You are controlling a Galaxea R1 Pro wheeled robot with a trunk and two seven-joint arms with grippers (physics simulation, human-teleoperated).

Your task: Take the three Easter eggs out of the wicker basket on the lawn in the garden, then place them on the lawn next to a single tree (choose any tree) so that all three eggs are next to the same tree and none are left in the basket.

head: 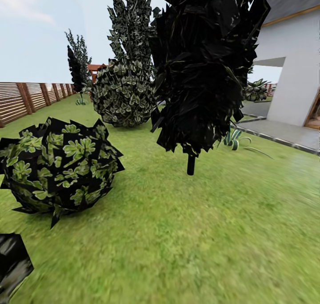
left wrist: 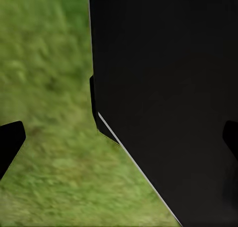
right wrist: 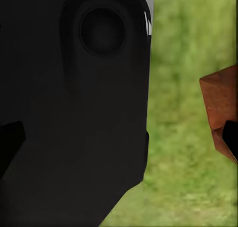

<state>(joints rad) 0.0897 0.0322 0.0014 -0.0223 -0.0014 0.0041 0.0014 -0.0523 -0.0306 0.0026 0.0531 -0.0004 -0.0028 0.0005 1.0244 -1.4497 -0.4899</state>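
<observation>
Jaws on both wrists spread, one black tree [head: 204, 64], two bushes, lawn [head: 200, 233]

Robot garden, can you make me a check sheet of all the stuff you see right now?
Surface: lawn, mottled green grass.
Job's things: no eggs or basket seen.
Clutter: round leafy bush at left; bigger bush behind; all-black tree with thin black trunk; spiky plant.
Grippers: dark fingertips at the left wrist view's edges, apart, nothing between; likewise the right wrist's.
Cables: nothing seen.
Surroundings: slatted wooden fence, white house, grey patio.
</observation>
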